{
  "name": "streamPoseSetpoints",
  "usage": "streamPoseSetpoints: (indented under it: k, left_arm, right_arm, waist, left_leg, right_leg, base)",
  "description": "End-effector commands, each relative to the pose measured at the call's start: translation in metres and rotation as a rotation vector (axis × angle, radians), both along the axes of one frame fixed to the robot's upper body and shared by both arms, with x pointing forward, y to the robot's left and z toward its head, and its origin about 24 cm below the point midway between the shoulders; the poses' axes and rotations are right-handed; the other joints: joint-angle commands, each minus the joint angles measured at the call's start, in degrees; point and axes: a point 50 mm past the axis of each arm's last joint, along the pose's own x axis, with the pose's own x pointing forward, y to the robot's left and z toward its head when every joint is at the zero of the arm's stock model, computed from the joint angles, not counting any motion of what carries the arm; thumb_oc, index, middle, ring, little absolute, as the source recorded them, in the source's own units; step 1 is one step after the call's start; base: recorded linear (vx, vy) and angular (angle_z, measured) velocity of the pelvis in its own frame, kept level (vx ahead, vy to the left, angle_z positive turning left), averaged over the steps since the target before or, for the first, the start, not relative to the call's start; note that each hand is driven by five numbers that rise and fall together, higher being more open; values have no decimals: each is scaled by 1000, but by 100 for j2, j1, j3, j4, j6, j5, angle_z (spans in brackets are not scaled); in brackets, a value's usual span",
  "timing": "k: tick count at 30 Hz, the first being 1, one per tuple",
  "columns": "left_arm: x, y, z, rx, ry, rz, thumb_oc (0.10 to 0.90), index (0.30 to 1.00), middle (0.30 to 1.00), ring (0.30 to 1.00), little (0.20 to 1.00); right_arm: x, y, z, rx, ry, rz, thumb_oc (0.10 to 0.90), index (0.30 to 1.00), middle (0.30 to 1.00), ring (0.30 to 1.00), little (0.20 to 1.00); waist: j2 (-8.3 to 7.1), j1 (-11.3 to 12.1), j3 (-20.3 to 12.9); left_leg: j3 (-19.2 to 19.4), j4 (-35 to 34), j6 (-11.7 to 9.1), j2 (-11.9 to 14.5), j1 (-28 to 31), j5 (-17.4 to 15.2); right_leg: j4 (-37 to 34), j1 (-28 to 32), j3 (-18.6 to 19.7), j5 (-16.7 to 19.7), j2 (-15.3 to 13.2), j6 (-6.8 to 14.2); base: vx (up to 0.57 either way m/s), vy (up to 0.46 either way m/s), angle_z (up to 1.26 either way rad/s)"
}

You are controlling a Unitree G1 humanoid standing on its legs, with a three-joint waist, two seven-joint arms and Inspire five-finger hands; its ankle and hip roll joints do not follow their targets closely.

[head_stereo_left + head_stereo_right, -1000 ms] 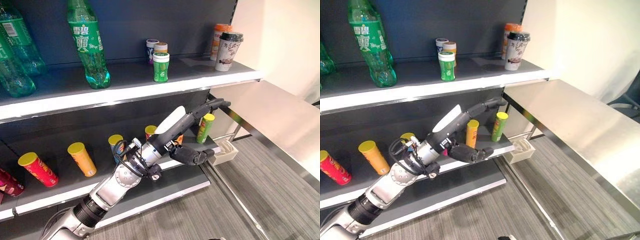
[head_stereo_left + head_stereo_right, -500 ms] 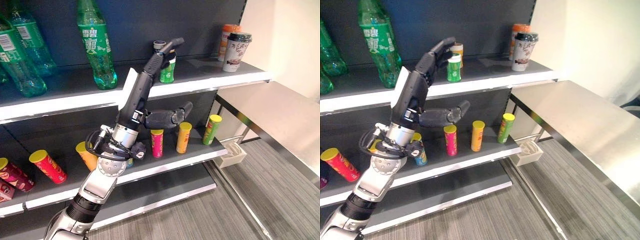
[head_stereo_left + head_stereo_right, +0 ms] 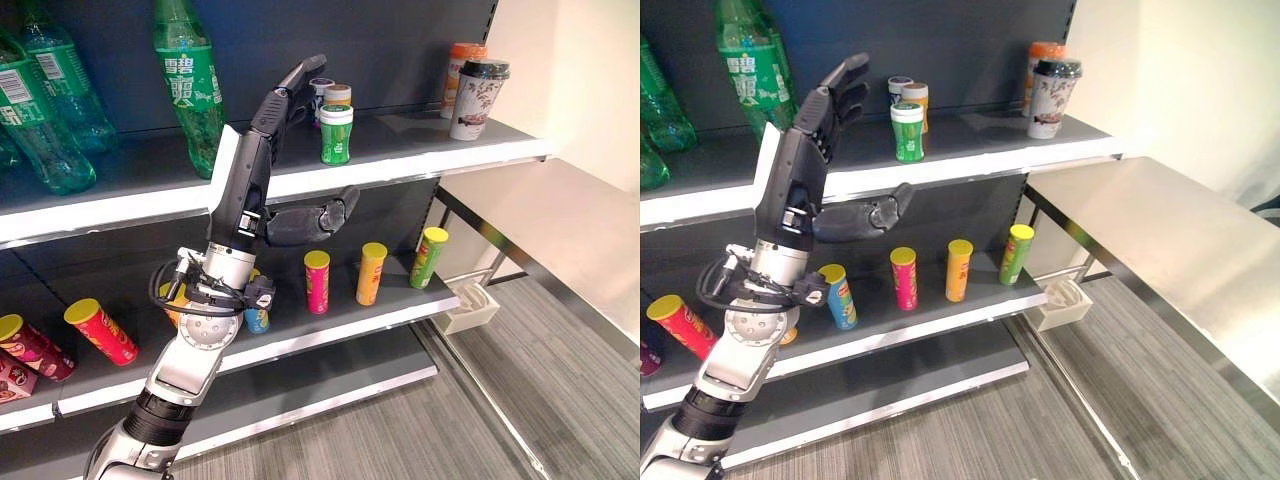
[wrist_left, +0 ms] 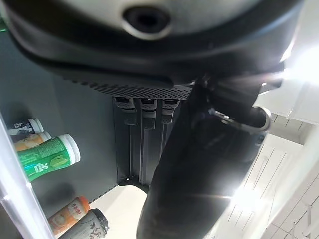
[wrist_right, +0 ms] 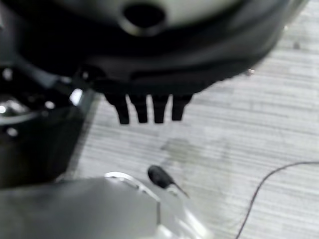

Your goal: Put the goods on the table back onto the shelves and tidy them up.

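the left hand (image 3: pixel 262 140) is standing raised in front of the shelves, its fingers (image 3: pixel 290 85) stretched out and spread, the thumb (image 3: pixel 318 217) sticking out to the side — it is holding nothing. the fingertips are reaching up to the level of the upper shelf (image 3: pixel 400 165), near the small green bottle with the white cap (image 3: pixel 335 134); whether they are touching anything i cannot tell. in my judgement the hand is being held open like this to go and straighten something there, not to carry a thing.

the right hand (image 5: pixel 149 107) is hanging over the grey floor (image 5: pixel 239 139); its fingers are looking straight and relaxed, and it is carrying nothing.

the steel table (image 3: pixel 1160 240) at the right is showing no goods on the part in view, so the goods seem to be already on the shelves. on the upper shelf the green soda bottle (image 3: pixel 188 85) is standing at the left, two small jars behind the green bottle, and two drink cups (image 3: pixel 477 97) at the far right end. on the lower shelf (image 3: pixel 380 315) of the chip cans, the pink can (image 3: pixel 317 281), the orange can (image 3: pixel 370 273) and the green can (image 3: pixel 431 256) are standing upright in a row, and the red can (image 3: pixel 98 330) is standing upright too. so tidying is probably what is left.
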Motion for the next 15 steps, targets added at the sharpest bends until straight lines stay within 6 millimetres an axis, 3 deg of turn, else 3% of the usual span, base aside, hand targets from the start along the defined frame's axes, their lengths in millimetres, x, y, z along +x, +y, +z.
streamPoseSetpoints:
  k: [1,15]
  left_arm:
    - [-1,11,54,-27,-256,63,800,900,900,900,900]
    - [23,24,64,27,-209,138,800,900,900,900,900]
  right_arm:
    - [7,9,-1,5,-4,33,800,900,900,900,900]
    - [4,6,-1,9,14,34,800,900,900,900,900]
  waist:
    - [-348,16,44]
    - [-261,-45,-23]
  left_leg:
    - [98,38,-16,-170,179,-750]
    - [139,38,-39,-167,224,-739]
  right_leg:
    - [124,273,101,-473,-111,162]
    - [120,311,97,-467,-116,163]
  base:
    - [9,-4,-4]
    - [0,0,0]
